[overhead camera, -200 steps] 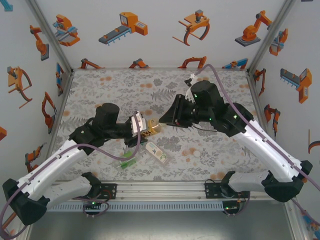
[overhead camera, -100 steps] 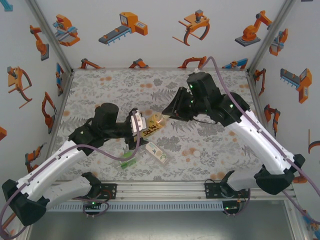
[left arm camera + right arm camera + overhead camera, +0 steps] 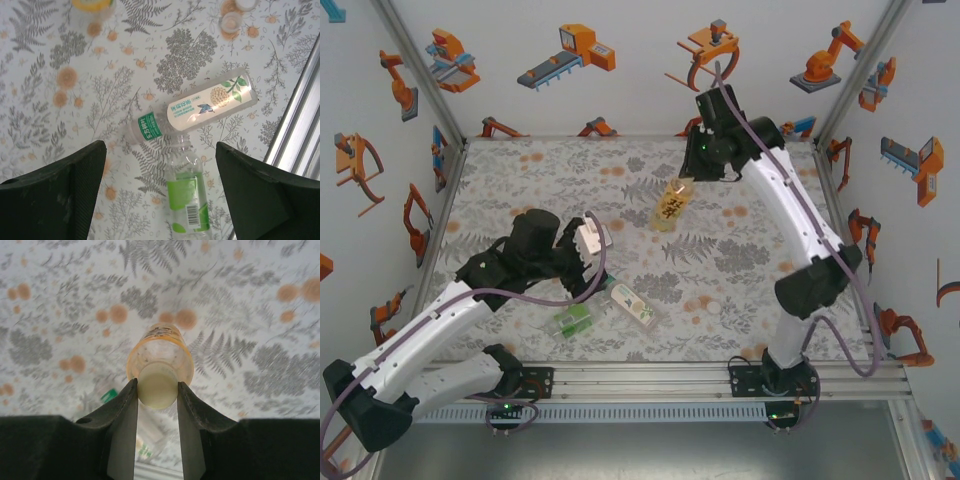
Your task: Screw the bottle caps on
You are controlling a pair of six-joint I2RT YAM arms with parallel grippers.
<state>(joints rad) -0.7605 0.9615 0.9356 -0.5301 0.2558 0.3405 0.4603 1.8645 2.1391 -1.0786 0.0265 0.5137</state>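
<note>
A floral-patterned bench (image 3: 520, 180) seen from above, with two robot arms. The right gripper (image 3: 157, 387) is clamped by both fingers on the pale cap (image 3: 157, 384) of the amber-yellow bottle (image 3: 160, 352), which hangs below it over the far middle of the bench (image 3: 670, 205); whether its base touches the bench cannot be told. The left gripper (image 3: 160, 147) hovers with its jaws wide apart and nothing between them. Beneath it, near the front edge, the white-labelled bottle (image 3: 195, 110) and the green-labelled bottle (image 3: 187, 195) lie on their sides, necks close together. A loose bottle cap (image 3: 713, 308) sits on the bench to their right.
</note>
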